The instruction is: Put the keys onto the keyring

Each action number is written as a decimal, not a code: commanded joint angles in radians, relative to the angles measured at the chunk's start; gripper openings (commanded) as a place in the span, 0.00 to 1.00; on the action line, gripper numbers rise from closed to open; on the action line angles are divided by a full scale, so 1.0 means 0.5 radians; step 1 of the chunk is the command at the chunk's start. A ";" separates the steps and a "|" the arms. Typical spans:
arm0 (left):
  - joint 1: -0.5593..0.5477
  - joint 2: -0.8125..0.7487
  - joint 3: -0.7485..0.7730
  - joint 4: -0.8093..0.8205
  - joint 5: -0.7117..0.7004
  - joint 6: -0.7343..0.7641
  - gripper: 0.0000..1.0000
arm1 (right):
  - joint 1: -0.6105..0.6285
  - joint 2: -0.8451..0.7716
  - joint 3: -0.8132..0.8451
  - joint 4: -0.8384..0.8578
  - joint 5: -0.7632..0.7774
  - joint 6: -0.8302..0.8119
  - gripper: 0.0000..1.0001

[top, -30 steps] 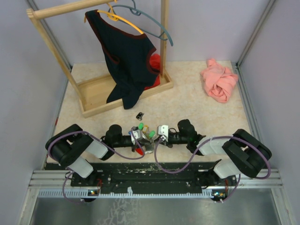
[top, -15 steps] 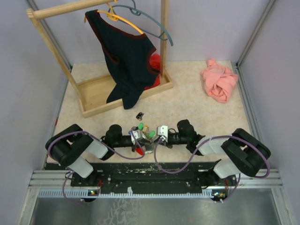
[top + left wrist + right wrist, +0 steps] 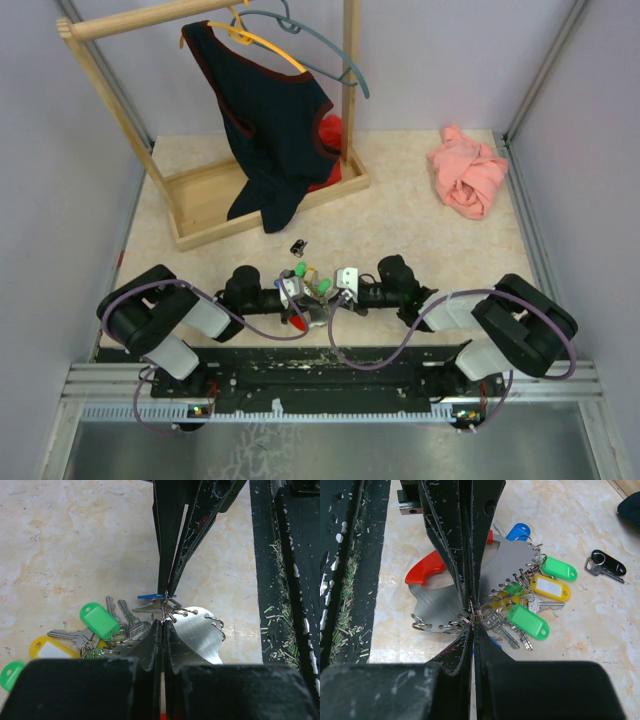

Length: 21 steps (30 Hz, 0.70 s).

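The threading step is under way. At the centre of the left wrist view the left gripper [image 3: 162, 625] comes up from the bottom edge and the right gripper [image 3: 166, 591] comes down from the top. Both are pressed fully closed, and their tips nearly meet over a small keyring [image 3: 171, 611] on the edge of a silvery plate [image 3: 197, 632]. I cannot tell whether either one pinches the wire. The keys [image 3: 131, 623] fan out to the lower left, tagged green, yellow and blue. A black-headed key [image 3: 606, 565] lies well apart on the surface [image 3: 75, 540], at the right wrist view's upper right. The next move probably calls for prising the ring's coil apart while holding it steady.
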 commanded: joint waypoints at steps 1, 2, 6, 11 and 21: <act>-0.010 0.001 0.036 0.027 0.013 -0.007 0.01 | 0.020 -0.067 0.030 0.138 -0.013 -0.004 0.00; -0.010 0.002 0.035 0.025 0.013 -0.005 0.01 | 0.019 -0.069 0.027 0.143 -0.011 -0.004 0.00; -0.010 0.002 0.038 0.025 0.010 -0.006 0.01 | 0.021 -0.081 0.021 0.147 -0.007 -0.010 0.00; -0.010 -0.001 0.039 0.021 0.006 -0.008 0.01 | 0.021 -0.086 0.018 0.136 -0.013 -0.021 0.00; -0.010 -0.001 0.042 0.015 0.019 -0.007 0.01 | 0.019 -0.065 0.030 0.109 -0.037 -0.052 0.00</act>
